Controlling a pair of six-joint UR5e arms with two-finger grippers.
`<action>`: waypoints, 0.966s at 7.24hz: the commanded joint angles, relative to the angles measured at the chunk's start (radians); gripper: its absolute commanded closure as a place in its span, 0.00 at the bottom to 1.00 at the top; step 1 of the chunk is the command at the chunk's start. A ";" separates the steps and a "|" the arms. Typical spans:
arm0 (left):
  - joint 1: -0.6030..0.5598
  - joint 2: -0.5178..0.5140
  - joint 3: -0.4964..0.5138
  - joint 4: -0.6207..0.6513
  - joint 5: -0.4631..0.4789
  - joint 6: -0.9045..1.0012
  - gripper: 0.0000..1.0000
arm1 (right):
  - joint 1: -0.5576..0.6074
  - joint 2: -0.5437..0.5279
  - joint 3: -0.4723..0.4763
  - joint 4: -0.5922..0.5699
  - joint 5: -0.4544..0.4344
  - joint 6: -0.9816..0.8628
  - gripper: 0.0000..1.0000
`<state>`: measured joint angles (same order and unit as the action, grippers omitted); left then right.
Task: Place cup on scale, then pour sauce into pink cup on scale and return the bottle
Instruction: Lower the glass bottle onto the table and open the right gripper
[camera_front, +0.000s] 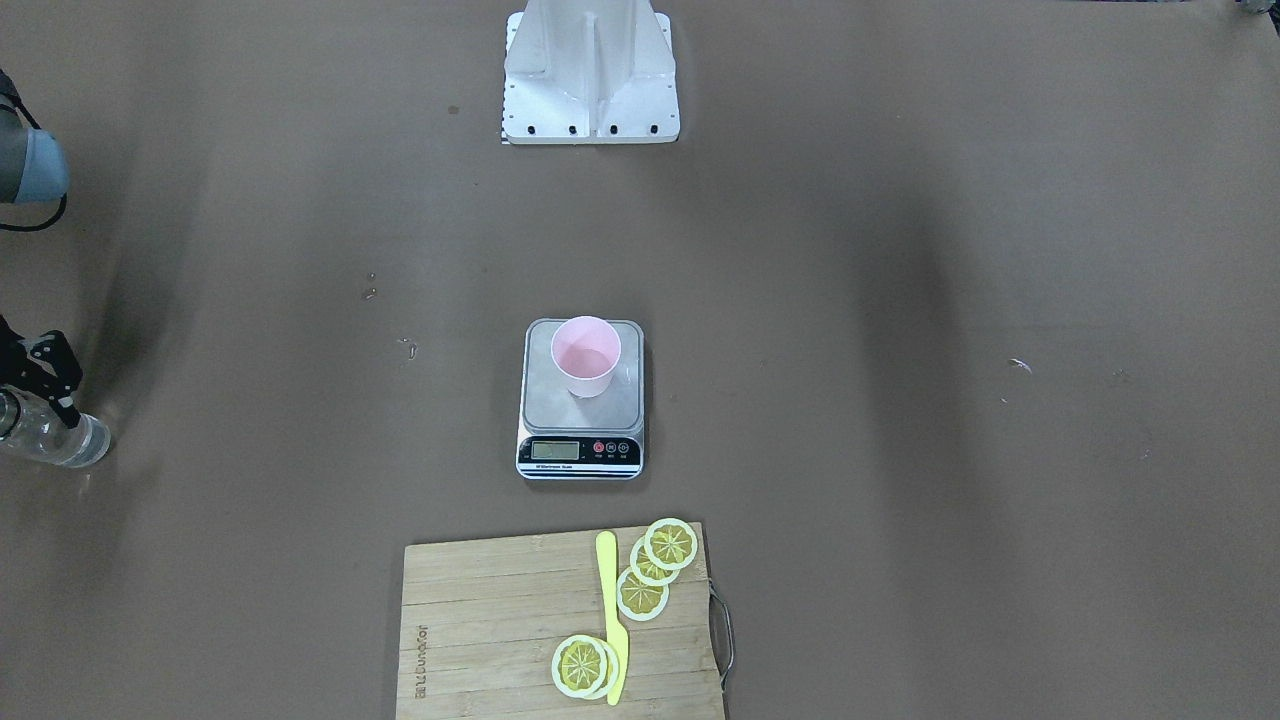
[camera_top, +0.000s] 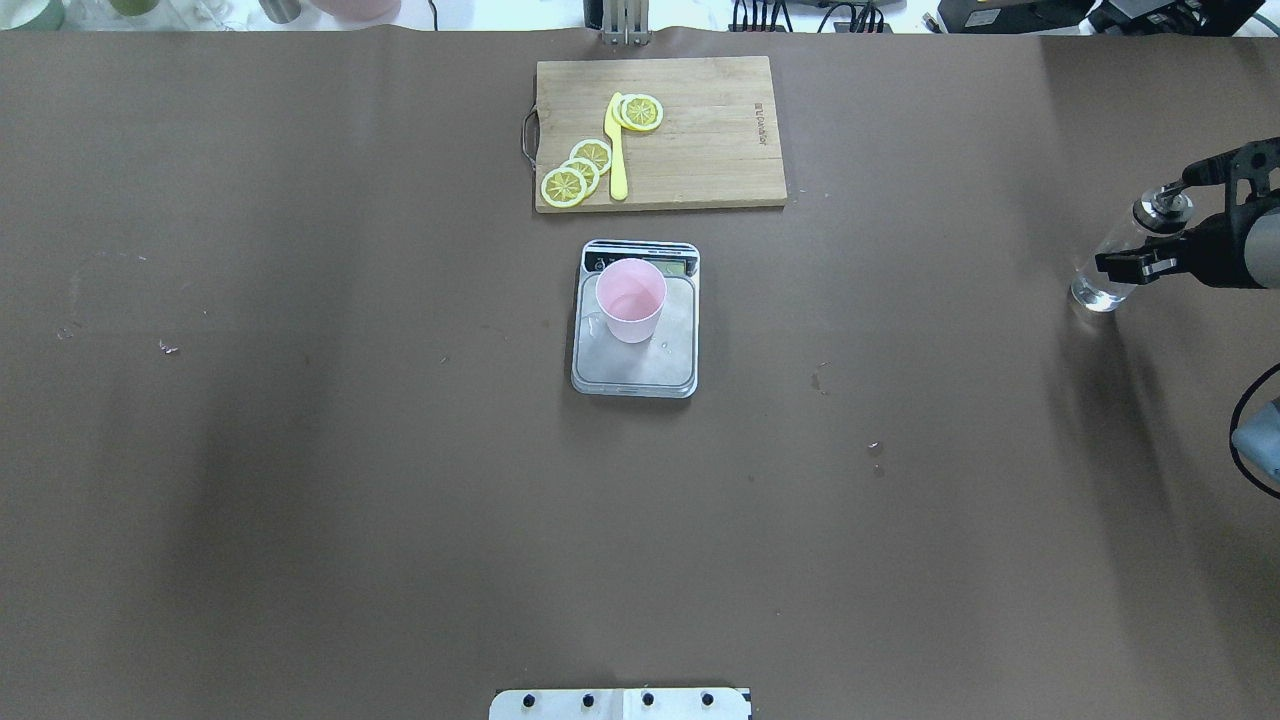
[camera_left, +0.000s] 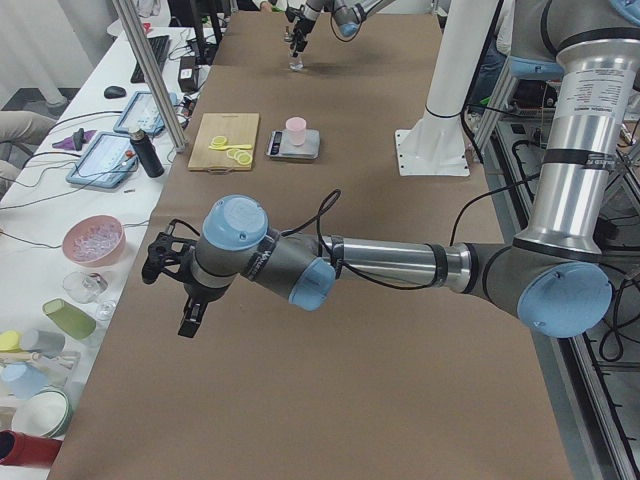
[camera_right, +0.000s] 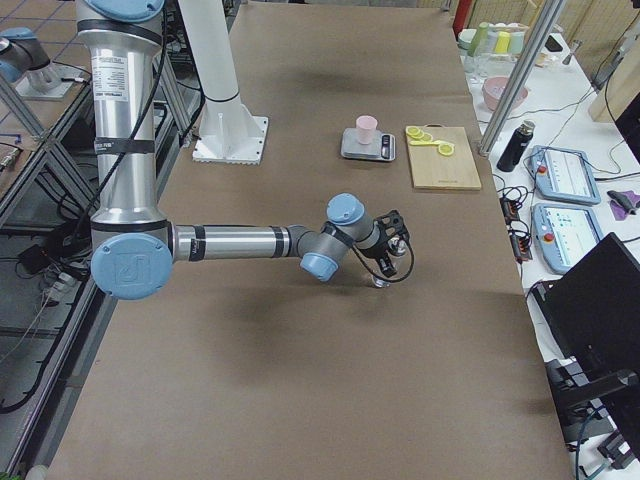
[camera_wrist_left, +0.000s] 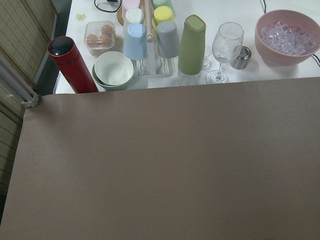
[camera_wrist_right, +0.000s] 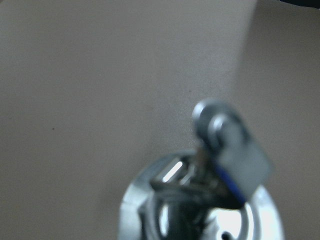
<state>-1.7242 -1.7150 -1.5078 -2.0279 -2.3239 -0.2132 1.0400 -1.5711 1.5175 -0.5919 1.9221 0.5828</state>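
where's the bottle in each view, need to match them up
Exterior front-facing: the bottle is at the far left edge, below the middle.
Overhead exterior: far right edge, above the middle.
Exterior left: tiny, top centre, under the far arm.
Exterior right: mid-frame, at the near arm's tip.
Left wrist-mounted: not in it.
Right wrist-mounted: its blurred cap fills the bottom.
Shared landmark: the scale carrying the cup, in all four exterior views.

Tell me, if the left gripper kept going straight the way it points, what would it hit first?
Probably the bare brown table: the left gripper hangs pointing downward over it, and its wrist camera shows only table cover close ahead. The exact landing spot is unclear.
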 joint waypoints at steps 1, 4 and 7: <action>0.000 0.000 0.000 0.000 0.000 0.000 0.02 | -0.003 0.003 -0.002 0.000 -0.002 -0.001 1.00; 0.000 0.000 0.000 0.000 0.000 0.000 0.02 | -0.003 0.005 -0.003 0.000 -0.002 -0.001 0.61; 0.000 0.000 0.000 0.000 0.000 0.000 0.02 | -0.003 0.003 -0.003 0.001 -0.003 0.000 0.16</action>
<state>-1.7242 -1.7150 -1.5079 -2.0279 -2.3240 -0.2132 1.0370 -1.5675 1.5141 -0.5908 1.9202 0.5817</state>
